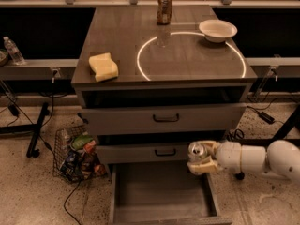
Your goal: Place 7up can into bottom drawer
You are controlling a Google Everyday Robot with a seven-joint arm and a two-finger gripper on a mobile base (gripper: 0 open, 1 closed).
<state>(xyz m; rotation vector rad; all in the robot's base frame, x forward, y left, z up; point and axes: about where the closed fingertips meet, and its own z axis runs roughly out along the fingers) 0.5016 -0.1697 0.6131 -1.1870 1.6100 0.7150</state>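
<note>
The 7up can [196,152] shows its silver top; its label is mostly hidden by the fingers. My gripper [202,158] is shut on the can and holds it upright, just in front of the middle drawer and above the right rear part of the bottom drawer. The bottom drawer [161,191] is pulled open, a wide shallow box with a plain grey inside and nothing in it. The white arm [262,159] reaches in from the right.
On the cabinet top stand a brown-gold can [164,7], a white bowl [218,30] and a yellow sponge [103,66]. The two upper drawers [164,118] with black handles are shut. A wire basket [77,153] of packets sits on the floor at left.
</note>
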